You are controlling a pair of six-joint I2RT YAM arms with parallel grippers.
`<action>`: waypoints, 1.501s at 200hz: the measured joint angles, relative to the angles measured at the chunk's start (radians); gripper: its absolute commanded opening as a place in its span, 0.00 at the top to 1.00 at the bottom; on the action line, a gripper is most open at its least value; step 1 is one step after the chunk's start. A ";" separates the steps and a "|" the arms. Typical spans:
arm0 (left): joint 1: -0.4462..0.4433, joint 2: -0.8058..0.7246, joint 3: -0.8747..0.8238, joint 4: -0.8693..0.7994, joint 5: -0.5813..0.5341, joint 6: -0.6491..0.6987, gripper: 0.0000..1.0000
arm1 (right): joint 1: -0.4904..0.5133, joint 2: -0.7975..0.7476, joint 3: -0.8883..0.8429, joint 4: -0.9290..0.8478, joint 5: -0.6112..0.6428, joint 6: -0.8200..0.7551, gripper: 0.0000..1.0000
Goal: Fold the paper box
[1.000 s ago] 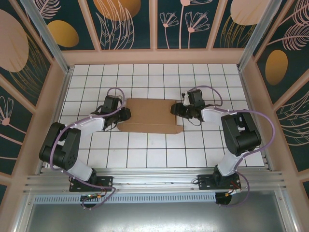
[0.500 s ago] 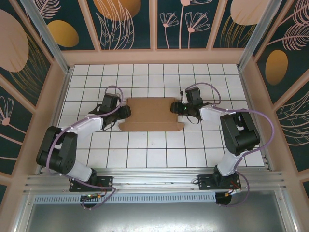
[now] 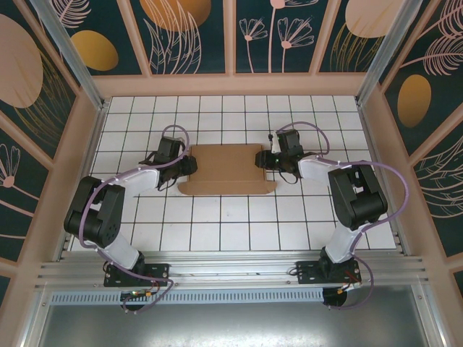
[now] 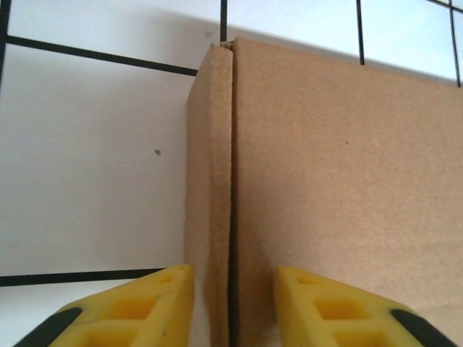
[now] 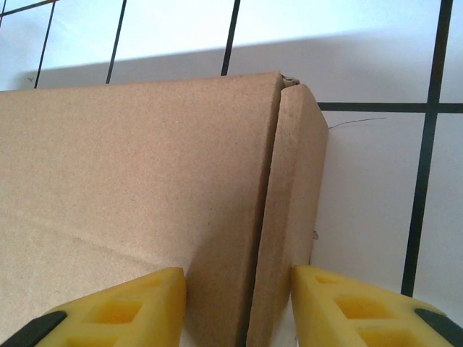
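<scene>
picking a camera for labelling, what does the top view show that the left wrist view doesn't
Top view, not the left wrist: the whole cardboard box lying flat between both arms, the right gripper at its right end, and the patterned walls.

Left wrist, not the top: close up, the seam between the box's broad face and its narrow side flap, with the yellow fingers standing apart either side of it.

Both: the box, the left gripper at its left end, and the white tiled table.

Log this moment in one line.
paper box: lying flat | left gripper: astride left end flap, grip unclear | right gripper: astride right end flap, grip unclear
</scene>
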 measured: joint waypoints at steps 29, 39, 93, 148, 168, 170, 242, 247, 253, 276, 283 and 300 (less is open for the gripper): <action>0.002 0.002 -0.001 0.011 0.012 -0.011 0.76 | -0.019 0.001 -0.010 0.013 -0.040 0.010 0.52; 0.002 0.004 -0.001 0.015 0.014 -0.011 0.77 | -0.031 0.000 -0.024 0.027 -0.056 0.022 0.50; 0.002 0.007 0.000 0.021 0.016 -0.010 0.77 | -0.047 -0.164 -0.086 -0.066 0.038 0.053 0.39; 0.002 0.019 0.020 0.008 0.012 0.014 0.79 | 0.224 -0.311 -0.089 -0.090 0.305 -0.216 0.37; 0.002 0.027 0.031 0.003 0.008 0.025 0.79 | 0.315 -0.321 -0.144 0.036 0.299 -0.458 0.33; 0.002 0.028 0.031 0.003 0.009 0.026 0.79 | 0.321 -0.322 -0.150 0.048 0.294 -0.486 0.32; 0.002 0.031 0.035 0.002 0.009 0.047 0.80 | 0.355 -0.119 -0.113 0.171 0.131 -1.096 0.28; 0.002 0.032 0.035 0.002 0.009 0.047 0.80 | 0.358 -0.109 -0.112 0.169 0.121 -1.112 0.28; 0.002 0.032 0.036 0.002 0.009 0.047 0.81 | 0.361 -0.097 -0.109 0.164 0.110 -1.132 0.28; 0.002 0.047 0.046 0.014 0.008 0.050 0.82 | 0.369 -0.069 -0.088 0.161 0.092 -1.188 0.28; 0.002 0.051 0.048 0.019 0.008 0.054 0.83 | 0.372 -0.058 -0.079 0.164 0.098 -1.207 0.30; 0.003 0.058 0.051 0.032 -0.005 0.059 0.85 | 0.386 -0.025 -0.067 0.188 0.143 -1.246 0.34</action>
